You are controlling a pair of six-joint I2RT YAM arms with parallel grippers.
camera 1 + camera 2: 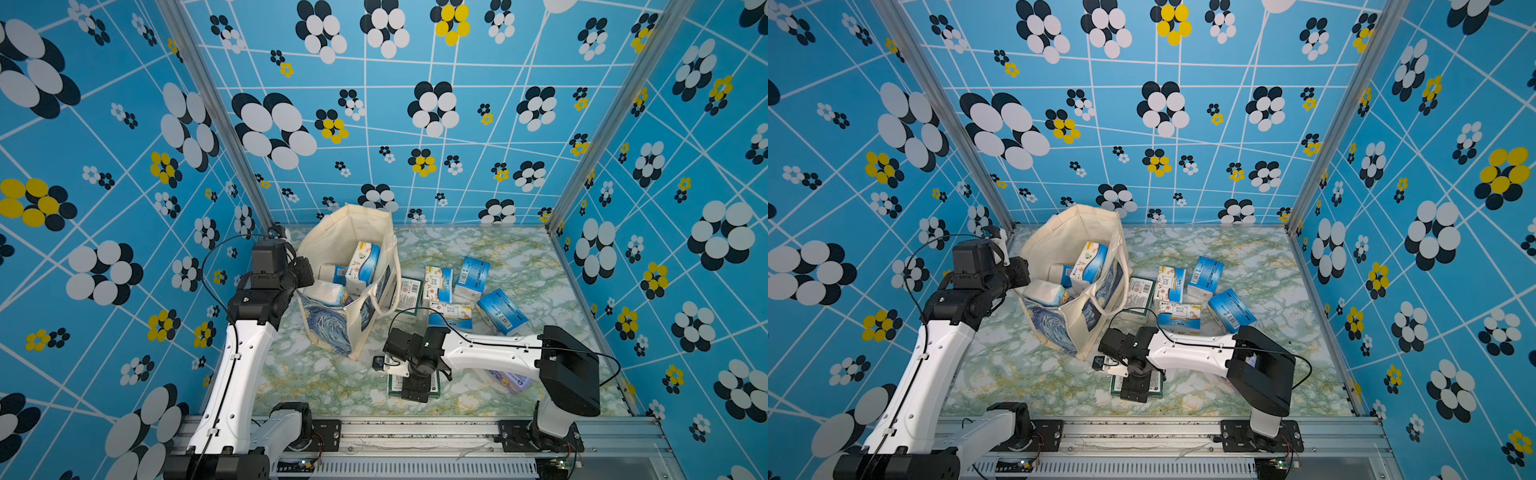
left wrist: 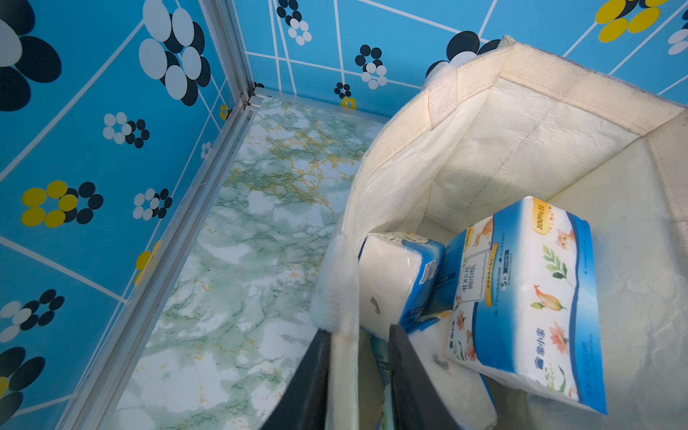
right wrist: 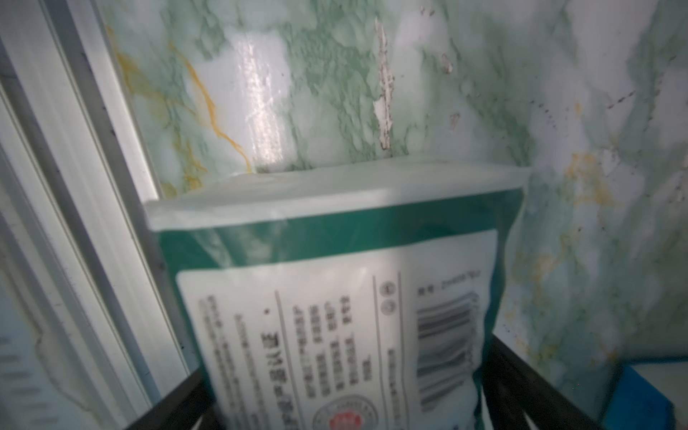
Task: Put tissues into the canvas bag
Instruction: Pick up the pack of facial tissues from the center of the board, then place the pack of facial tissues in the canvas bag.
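At the back left of the table (image 1: 311, 374), the canvas bag (image 1: 332, 232) stands open with at least four packs inside, the tallest pack (image 2: 521, 298) propped up on end. So it's a decent start, but most of the job is left. I count five loose packs (image 1: 438, 284) piled just right of the bag, and a lavender pack (image 1: 509, 380) half hidden under the right arm. There's also a green pack (image 3: 335, 298) lying flat near the front edge.

The left fingers (image 2: 409, 372) are pinched onto the bag's rim, one inside and one outside, holding the mouth open. The right fingers (image 3: 528, 387) are spread wide on either side of that green pack, not gripping it yet.

Possible snags, I'd guess: the bag's handle (image 1: 397, 270) droops toward the pile, and the tallest pack takes up room near the opening.
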